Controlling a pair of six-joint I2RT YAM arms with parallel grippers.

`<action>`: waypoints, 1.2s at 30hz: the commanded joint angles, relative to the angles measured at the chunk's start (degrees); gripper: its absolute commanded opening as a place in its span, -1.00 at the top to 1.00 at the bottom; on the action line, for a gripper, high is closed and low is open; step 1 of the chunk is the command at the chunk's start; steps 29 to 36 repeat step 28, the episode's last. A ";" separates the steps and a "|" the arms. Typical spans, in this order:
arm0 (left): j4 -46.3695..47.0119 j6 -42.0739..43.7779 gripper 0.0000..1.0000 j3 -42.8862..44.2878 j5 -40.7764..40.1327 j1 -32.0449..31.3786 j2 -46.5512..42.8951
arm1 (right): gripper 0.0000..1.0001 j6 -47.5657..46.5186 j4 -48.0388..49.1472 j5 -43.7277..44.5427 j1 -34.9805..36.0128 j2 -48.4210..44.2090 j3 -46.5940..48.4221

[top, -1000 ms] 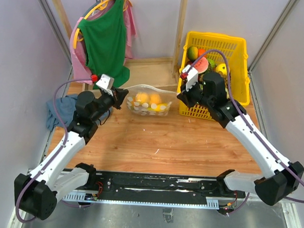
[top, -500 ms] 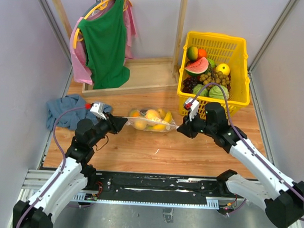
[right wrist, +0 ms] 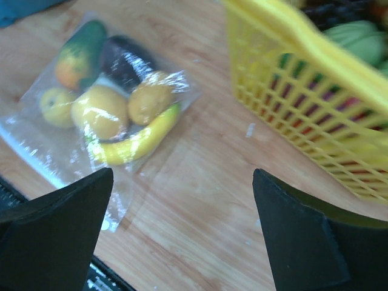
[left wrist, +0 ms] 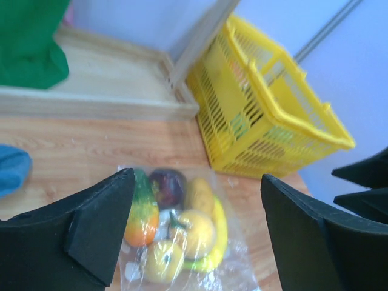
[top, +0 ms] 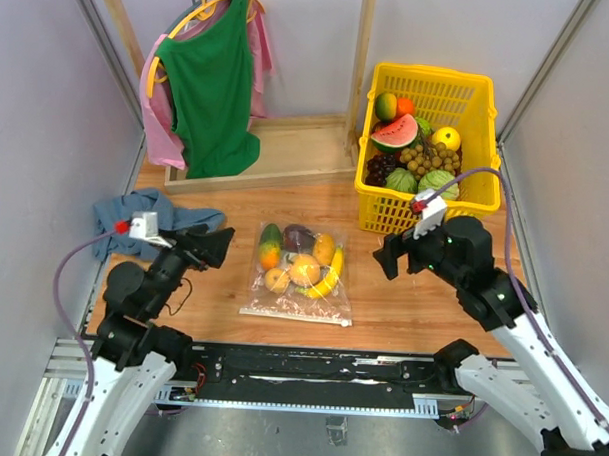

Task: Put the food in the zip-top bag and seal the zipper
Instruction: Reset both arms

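Note:
The zip-top bag [top: 300,300] lies flat on the wooden table between my two grippers, and neither touches it. The food is inside: a green-orange mango [top: 270,246], a dark purple fruit [top: 297,236], round orange and yellow fruits [top: 304,270] and a banana [top: 331,281]. The zipper [top: 293,314] shows as a pale strip along the bag's near edge; I cannot tell whether it is pressed shut. My left gripper [top: 216,248] hangs open to the left of the bag [left wrist: 236,273]. My right gripper [top: 392,257] hangs open to its right [right wrist: 36,145]. Both hold nothing.
A yellow basket [top: 364,180] full of other toy fruit stands at the back right, close behind my right gripper. A blue cloth [top: 129,225] lies at the left by the left arm. A green shirt [top: 209,85] hangs on a wooden rack at the back.
Both grippers were shut on the bag's ends, carrying it stretched between them toward the near side. Now both have opened and drawn apart, and the bag lies flat on the table.

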 commanded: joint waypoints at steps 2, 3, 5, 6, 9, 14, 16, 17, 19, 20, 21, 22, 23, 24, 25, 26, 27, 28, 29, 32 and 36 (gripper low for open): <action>-6.91 1.73 -0.89 6.19 -9.47 -0.24 -8.97 | -0.97 2.98 -12.55 23.08 -0.46 -7.15 7.55; -7.48 2.92 -0.95 7.51 -10.75 -0.26 -10.34 | -0.97 3.00 -13.71 25.89 -0.46 -8.32 8.43; -8.55 4.89 -0.99 9.59 -13.13 -0.20 -12.68 | -0.97 2.97 -14.83 30.61 -0.46 -11.28 8.92; -8.75 6.11 -0.99 10.49 -14.73 -0.26 -13.64 | -0.97 2.08 -14.19 31.90 -0.46 -13.13 8.35; -8.61 8.80 -0.99 12.29 -18.12 -0.26 -15.33 | -0.97 -1.38 -11.29 33.49 -0.46 -18.48 5.97; -7.98 9.06 -0.99 12.25 -19.21 -0.26 -15.17 | -0.97 -3.26 -7.86 36.06 -0.49 -24.27 2.29; -6.89 8.97 -0.99 11.07 -19.10 -0.26 -15.06 | -0.97 -3.24 -6.78 38.52 -0.47 -26.13 0.99; -6.34 9.18 -0.99 10.80 -19.05 -0.24 -14.94 | -0.97 -3.30 -6.32 38.73 -0.46 -26.72 0.60; -5.38 9.85 -0.99 10.46 -19.34 -0.22 -14.65 | -0.97 -3.82 -5.27 38.94 -0.46 -27.40 -0.17; -4.91 10.09 -0.99 10.25 -19.58 -0.26 -14.54 | -0.97 -4.08 -4.87 39.12 -0.46 -27.52 -0.45; -4.14 10.35 -0.99 9.85 -19.65 -0.25 -14.33 | -0.97 -4.39 -4.45 39.33 -0.46 -27.64 -0.91; -3.41 10.52 -0.99 9.48 -19.51 -0.26 -14.13 | -0.97 -4.60 -4.09 39.64 -0.47 -27.56 -1.27; -2.52 10.50 -0.99 9.10 -19.44 -0.26 -13.74 | -0.97 -4.76 -3.84 39.76 -0.47 -27.43 -1.51; -2.14 10.35 -0.99 8.92 -19.22 -0.26 -13.35 | -0.97 -4.78 -3.45 39.68 -0.47 -27.33 -1.58; -1.81 10.38 -0.99 8.71 -18.58 -0.25 -12.92 | -0.97 -4.87 -3.11 39.21 -0.47 -27.38 -1.73; -1.69 10.54 -0.99 8.62 -18.02 -0.22 -12.50 | -0.97 -4.95 -2.89 38.82 -0.46 -27.40 -1.79; -1.67 10.71 -0.99 8.58 -17.65 -0.26 -11.91 | -0.97 -4.88 -3.02 38.80 -0.46 -27.28 -1.48; -1.55 10.98 -0.99 8.57 -17.33 -0.26 -11.49 | -0.97 -4.79 -3.26 38.87 -0.46 -27.11 -1.12; -1.55 10.98 -0.99 8.57 -17.33 -0.26 -11.49 | -0.97 -4.79 -3.26 38.87 -0.46 -27.11 -1.12; -1.55 10.98 -0.99 8.57 -17.33 -0.26 -11.49 | -0.97 -4.79 -3.26 38.87 -0.46 -27.11 -1.12; -1.55 10.98 -0.99 8.57 -17.33 -0.26 -11.49 | -0.97 -4.79 -3.26 38.87 -0.46 -27.11 -1.12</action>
